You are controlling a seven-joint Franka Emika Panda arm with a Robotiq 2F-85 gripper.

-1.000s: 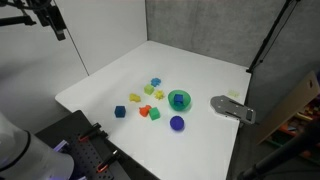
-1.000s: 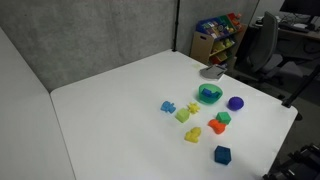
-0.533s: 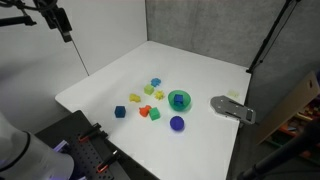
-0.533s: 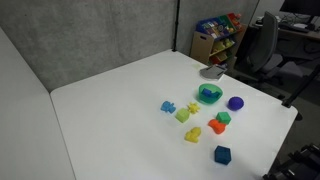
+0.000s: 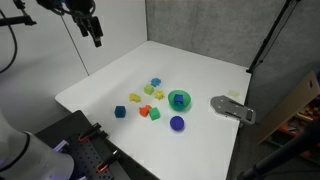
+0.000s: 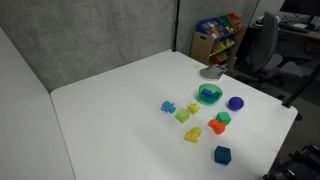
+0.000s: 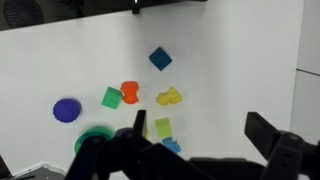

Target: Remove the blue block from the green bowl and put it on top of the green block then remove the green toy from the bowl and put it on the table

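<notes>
- High above surface (image 5: 200, 60), tool (image 5: 95, 38) hangs w/ jaws wide, empty.
- Risk: grabbing lookalike blue cube (image 5: 120, 112) by surface edge, not blue block (image 5: 180, 100) in green bowl (image 5: 171, 102).

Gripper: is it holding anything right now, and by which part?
Nothing is held. The gripper hangs open high above the table; the blue block lies in the green bowl, untouched.

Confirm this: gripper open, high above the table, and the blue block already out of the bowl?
No, one thing is off: the blue block lies inside the bowl, as both exterior views show. The rest holds: the gripper is open, high above the table.
</notes>
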